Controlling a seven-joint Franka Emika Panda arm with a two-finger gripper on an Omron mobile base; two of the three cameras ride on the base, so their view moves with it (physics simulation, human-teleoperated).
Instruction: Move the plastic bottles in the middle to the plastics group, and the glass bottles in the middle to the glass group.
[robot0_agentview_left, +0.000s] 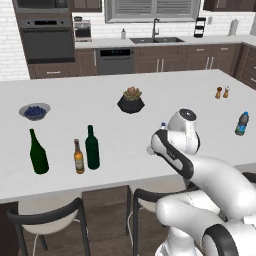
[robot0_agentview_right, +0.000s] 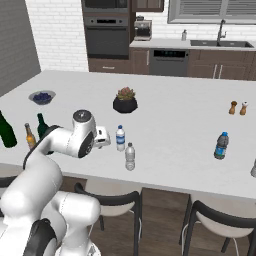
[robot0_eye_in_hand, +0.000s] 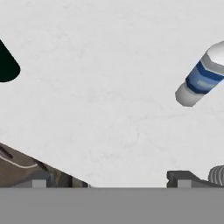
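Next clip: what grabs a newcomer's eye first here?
The white arm dominates, bent over the near edge of the white island counter. Three dark bottles stand grouped to its left: a wide green wine bottle, a brown beer bottle and a straight green glass bottle. Two clear water bottles stand mid-counter.

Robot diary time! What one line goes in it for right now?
gripper: open, empty, above counter | straight green bottle: beside beer bottle | two water bottles: mid-counter, unmoved
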